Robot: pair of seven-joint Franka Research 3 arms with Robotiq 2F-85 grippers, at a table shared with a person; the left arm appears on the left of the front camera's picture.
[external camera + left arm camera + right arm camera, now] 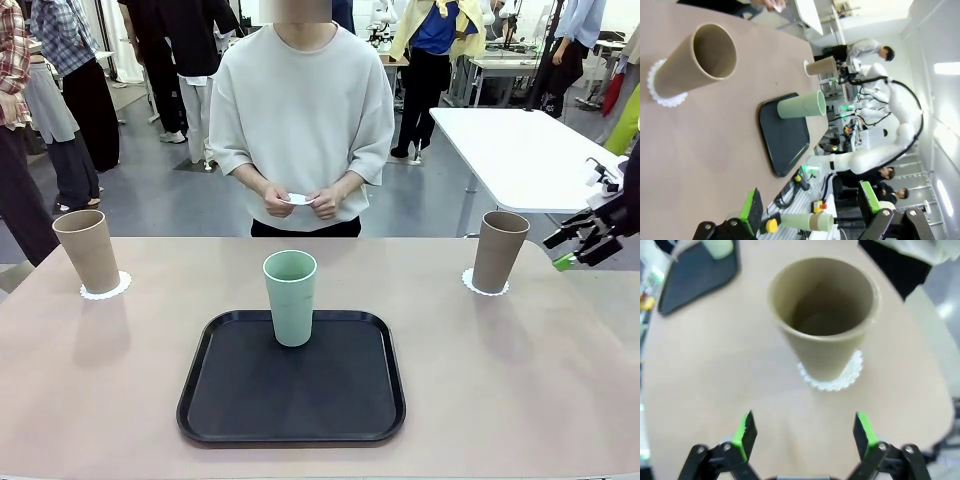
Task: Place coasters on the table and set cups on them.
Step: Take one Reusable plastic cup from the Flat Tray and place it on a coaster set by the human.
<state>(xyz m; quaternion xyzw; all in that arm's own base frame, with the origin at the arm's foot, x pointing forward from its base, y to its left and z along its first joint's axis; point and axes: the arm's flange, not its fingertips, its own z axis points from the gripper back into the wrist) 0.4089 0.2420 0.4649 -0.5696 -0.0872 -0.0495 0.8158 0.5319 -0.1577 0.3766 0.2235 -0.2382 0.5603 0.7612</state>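
A tan cup (87, 249) stands on a white coaster (105, 290) at the table's (520, 370) left; the left wrist view shows this cup (700, 62) on its coaster (662, 95). A second tan cup (499, 250) stands on a coaster (484, 284) at the right, and in the right wrist view that cup (822, 315) and coaster (832, 379) lie just ahead. The mint green cup (290, 297) stands on the black tray (291, 378). The person holds another coaster (297, 199) in both hands. My right gripper (575, 243) hangs open right of the right cup. My left gripper (810, 202) is open, empty.
A white rectangular table (520, 150) stands behind at the right. Several people stand in the background. The person (302, 110) stands at the far edge, centre. Bare tabletop lies on both sides of the tray.
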